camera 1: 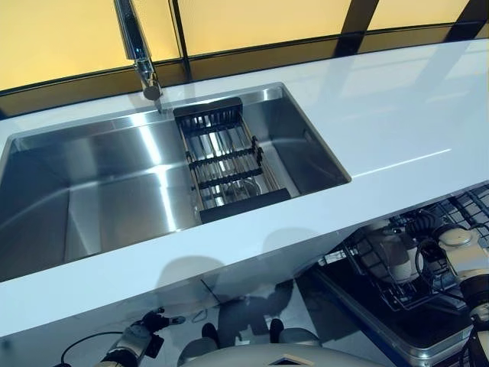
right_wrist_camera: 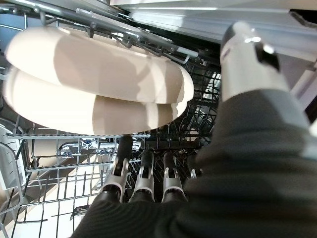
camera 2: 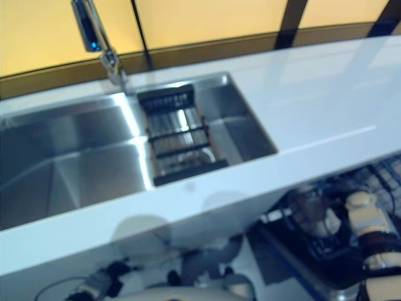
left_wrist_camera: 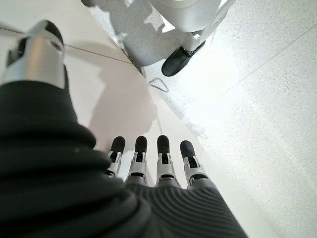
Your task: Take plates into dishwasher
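Right wrist view: right hand (right_wrist_camera: pixel 148 183) with fingers straight, apart from thumb, holding nothing. Just beyond fingertips, two cream plates (right_wrist_camera: pixel 94 82) stacked in dishwasher rack (right_wrist_camera: pixel 54 163). Head views: rack (camera 1: pixel 451 229) at 4 o'clock below white counter (camera 1: pixel 397 122). Left hand (left_wrist_camera: pixel 148 168) relaxed, empty, low at 7 o'clock. Sink (camera 1: pixel 99 191) holds dark drainer basket (camera 1: pixel 225 160).

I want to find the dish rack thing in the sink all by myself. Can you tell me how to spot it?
Look at the white countertop and find the big steel sink set into it. The drainer basket spans the basin's right part, just below the tap. Its dark bars and black end pieces stand out, since everything around it is smooth shiny metal.
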Robot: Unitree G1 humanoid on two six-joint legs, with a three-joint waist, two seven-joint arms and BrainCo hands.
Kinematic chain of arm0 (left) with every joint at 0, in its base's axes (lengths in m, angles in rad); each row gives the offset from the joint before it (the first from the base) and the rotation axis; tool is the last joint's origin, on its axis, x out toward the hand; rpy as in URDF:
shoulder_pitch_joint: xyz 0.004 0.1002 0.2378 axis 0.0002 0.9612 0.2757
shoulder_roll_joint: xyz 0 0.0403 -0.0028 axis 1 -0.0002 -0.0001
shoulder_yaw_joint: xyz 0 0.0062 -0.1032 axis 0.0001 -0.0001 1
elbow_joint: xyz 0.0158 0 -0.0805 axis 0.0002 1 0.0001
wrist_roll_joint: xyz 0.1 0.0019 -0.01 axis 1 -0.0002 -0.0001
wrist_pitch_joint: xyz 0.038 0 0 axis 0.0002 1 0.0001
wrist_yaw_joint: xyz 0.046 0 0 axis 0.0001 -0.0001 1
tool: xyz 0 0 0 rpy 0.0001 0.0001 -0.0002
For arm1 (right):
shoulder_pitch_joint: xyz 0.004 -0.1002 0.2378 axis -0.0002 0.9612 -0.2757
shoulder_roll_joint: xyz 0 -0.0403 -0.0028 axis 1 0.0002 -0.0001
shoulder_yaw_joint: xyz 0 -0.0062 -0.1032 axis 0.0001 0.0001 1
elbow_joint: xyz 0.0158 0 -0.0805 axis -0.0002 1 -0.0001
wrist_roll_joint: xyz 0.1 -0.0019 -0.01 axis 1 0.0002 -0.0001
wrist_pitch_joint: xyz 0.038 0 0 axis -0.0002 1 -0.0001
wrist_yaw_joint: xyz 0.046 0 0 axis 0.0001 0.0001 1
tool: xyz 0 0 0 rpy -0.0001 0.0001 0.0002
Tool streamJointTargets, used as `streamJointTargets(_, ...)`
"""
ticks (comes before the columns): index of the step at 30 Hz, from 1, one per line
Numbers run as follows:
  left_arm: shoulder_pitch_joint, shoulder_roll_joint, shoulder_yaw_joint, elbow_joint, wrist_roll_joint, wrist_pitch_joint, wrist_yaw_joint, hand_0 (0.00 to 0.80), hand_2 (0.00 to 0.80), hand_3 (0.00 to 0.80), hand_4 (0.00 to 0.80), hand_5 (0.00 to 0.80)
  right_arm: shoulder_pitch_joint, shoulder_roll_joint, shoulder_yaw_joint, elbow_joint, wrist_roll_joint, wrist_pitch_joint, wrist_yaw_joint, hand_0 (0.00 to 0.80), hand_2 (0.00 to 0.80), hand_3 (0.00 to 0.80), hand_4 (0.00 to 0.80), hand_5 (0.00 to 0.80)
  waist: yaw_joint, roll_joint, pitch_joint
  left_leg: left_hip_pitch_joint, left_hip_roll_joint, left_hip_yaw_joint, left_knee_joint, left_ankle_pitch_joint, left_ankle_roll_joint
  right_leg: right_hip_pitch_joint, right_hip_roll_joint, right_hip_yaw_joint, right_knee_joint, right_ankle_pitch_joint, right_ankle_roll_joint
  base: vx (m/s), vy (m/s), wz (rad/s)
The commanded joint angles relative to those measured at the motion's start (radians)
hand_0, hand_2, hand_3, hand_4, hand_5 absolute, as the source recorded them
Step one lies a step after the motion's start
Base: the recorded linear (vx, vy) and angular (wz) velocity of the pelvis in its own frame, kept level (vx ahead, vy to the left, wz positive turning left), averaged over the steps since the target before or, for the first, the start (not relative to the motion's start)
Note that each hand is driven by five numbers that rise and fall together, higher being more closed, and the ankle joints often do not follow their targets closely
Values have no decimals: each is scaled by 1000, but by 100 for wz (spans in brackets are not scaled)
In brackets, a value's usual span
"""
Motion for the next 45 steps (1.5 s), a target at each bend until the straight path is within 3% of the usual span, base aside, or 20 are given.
streamJointTargets(1, -51, 28, 2, 13, 19, -12, 7, 0, 0, 0, 0, 0, -108, -41, -23, 26, -28, 3, -27, 0, 0, 0, 0, 0, 22, -31, -14, 46, 10, 0, 22, -93, 10, -72, -38, -9, 63, 27, 87, 0, 0, 0)
streamJointTargets(11, -45, 7, 46, 48, -71, 8, 19, 0, 0, 0, 0, 0, -72, -112, -115, -5, -4, 16, -38, 0, 0, 0, 0, 0, 2, -51, -26, 52, 16, 15, 24, -97, 13, -75, -33, 6, 67, 24, 86, -11, 59, -1)
streamJointTargets(17, -46, 11, 55, 63, -67, 11, 24, 0, 0, 0, 0, 0, -8, -192, -220, -36, 27, 19, -56, 0, 0, 0, 0, 0, -23, -74, -29, 56, 13, 21, 25, -105, 25, -90, -33, 37, 96, 30, 101, -19, 95, -2)
streamJointTargets(24, -60, 29, 62, 85, -85, 16, 36, 0, 0, 0, 0, 0, 92, -250, -348, -71, 88, 4, -43, 0, 0, 0, 0, 0, -56, -96, -23, 56, 2, 35, 32, -113, 41, -144, -34, 76, 113, 80, 134, -36, 46, -16)
streamJointTargets(32, -81, 41, 58, 100, -51, 19, 38, 0, 0, 0, 0, 0, 184, -267, -452, -117, 115, 36, -36, 0, 0, 0, 0, 0, -96, -95, -39, 49, -4, 54, 34, -114, 44, -178, -33, 112, 123, 103, 149, 1, 64, -18)
streamJointTargets(36, -91, 46, 47, 98, -37, 33, 37, 0, 0, 0, 0, 0, 239, -252, -515, -158, 134, 12, -39, 0, 0, 0, 0, 0, -134, -98, -26, 73, -18, 71, 54, -131, 34, -249, -44, 113, 106, 191, 174, 72, 33, -9)
streamJointTargets(40, -94, 68, 57, 85, -50, 68, 44, 0, 0, 0, 0, 0, 251, -201, -549, -222, 178, 1, -86, 0, 0, 0, 0, 0, -103, -75, -11, 34, 6, 70, 51, -99, 45, -224, -43, 95, 205, 137, 145, -265, -59, -23)
streamJointTargets(42, -94, 81, 73, 106, -63, 73, 46, 0, 0, 0, 0, 0, 242, -181, -544, -234, 185, -5, -105, 0, 0, 0, 0, 0, -66, -65, -23, -23, 27, 73, 69, -78, 48, -173, -84, 84, 271, 117, 132, -457, -164, -58)
streamJointTargets(45, -73, 92, 86, 128, -73, 72, 53, 0, 0, 0, 0, 0, 213, -167, -519, -231, 208, -2, -134, 0, 0, 0, 0, 0, -7, -71, -48, -99, 54, 65, 123, -69, 38, -79, -158, 88, 304, 176, 138, -394, -252, -28)
